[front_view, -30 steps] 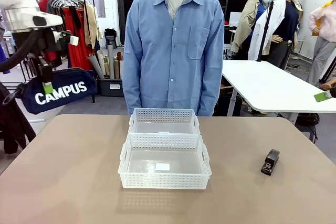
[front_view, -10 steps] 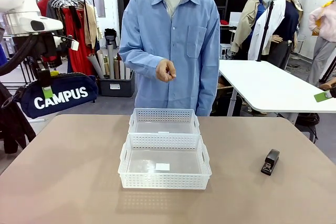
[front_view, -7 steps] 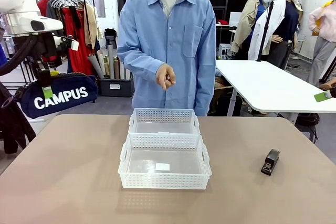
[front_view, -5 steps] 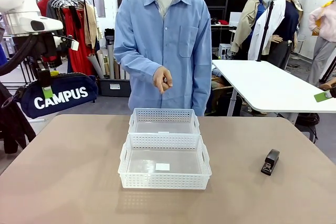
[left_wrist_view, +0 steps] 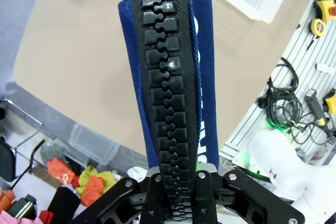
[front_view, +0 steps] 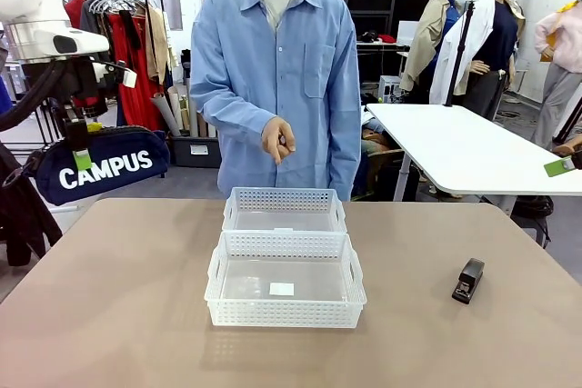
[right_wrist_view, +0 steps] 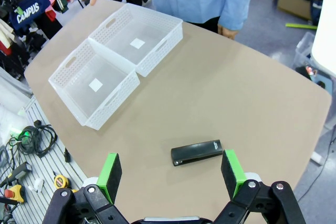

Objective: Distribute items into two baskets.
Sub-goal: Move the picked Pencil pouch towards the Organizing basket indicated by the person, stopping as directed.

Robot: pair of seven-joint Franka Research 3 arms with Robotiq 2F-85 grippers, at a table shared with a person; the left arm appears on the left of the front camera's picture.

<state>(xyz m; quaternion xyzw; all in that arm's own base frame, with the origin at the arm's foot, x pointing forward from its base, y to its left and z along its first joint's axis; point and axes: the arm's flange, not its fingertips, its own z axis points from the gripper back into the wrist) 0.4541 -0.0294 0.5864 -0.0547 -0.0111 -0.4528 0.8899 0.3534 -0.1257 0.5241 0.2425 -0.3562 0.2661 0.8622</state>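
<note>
The left gripper [front_view: 82, 154] pinches the limp pouch [front_view: 105, 168] by its zip edge. The right gripper [right_wrist_view: 171, 173] gapes empty, with the rigid stapler [right_wrist_view: 197, 152] at 12 o'clock, probably best gripped across its width.

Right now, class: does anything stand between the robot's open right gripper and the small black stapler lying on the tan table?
Nothing visible does. In the right wrist view the open right gripper hangs above the small black stapler, with bare tan table all around the stapler.
</note>
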